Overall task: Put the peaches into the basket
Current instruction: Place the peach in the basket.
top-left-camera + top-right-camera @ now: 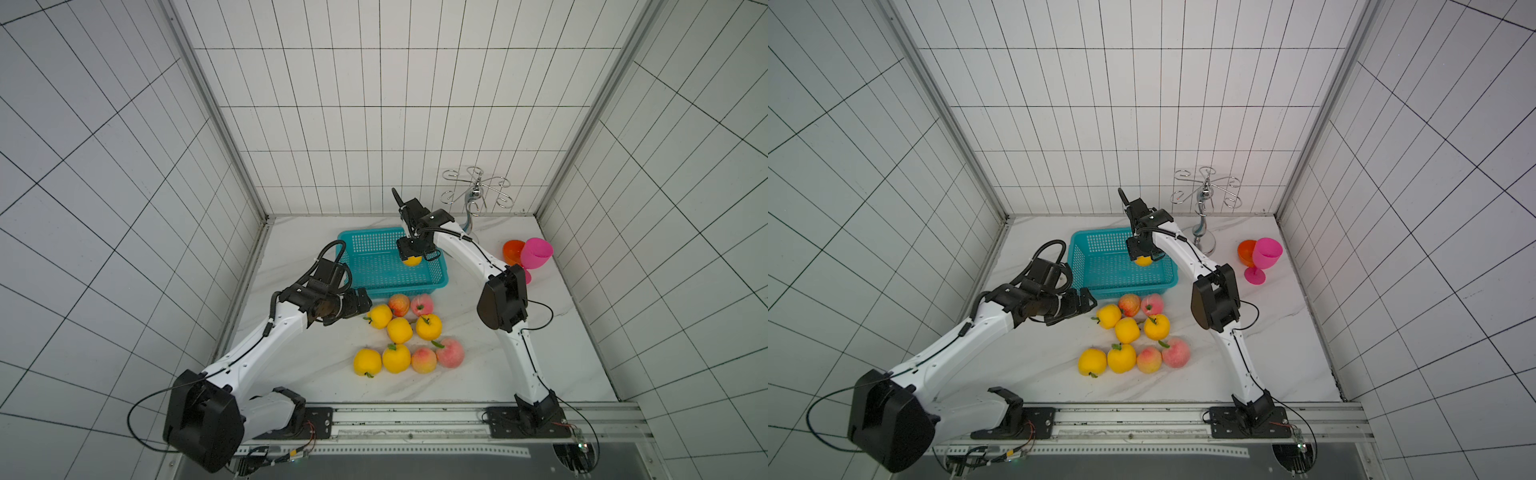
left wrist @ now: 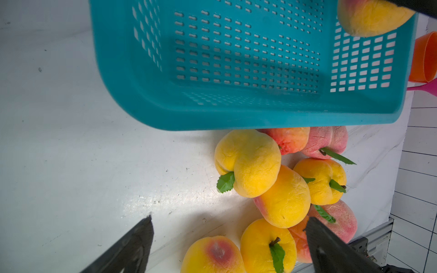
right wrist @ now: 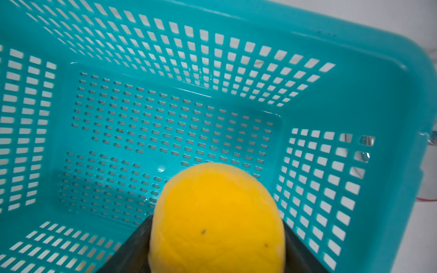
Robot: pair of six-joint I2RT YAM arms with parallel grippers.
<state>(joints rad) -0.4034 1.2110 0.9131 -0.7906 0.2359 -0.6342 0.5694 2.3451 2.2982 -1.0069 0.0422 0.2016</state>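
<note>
Your right gripper [image 1: 411, 257] is clamping a yellow peach [image 3: 216, 219] between its jaws and hanging over the basket [image 1: 399, 289], inside its right end. The fruit appears to be hanging clear of the basket floor, not yet let go. In the right wrist view that floor is showing bare, with nothing lying in it.

Your left gripper [image 1: 362, 305] is standing with jaws spread wide, gripping nothing, just outside the basket's front left corner and pointing toward the nearest fruit.

Nine peaches [image 1: 400, 330] are lying on the table [image 1: 311, 365] in front of the basket. Five are bunching close to its front wall, two of them almost against it, and four are sitting in a row farther out.

Progress, as a judgement: you are working on the first fruit of ten. None is delivered, one is hanging at the drop point and nine are waiting. Letting go looks like the step in hand.
</note>
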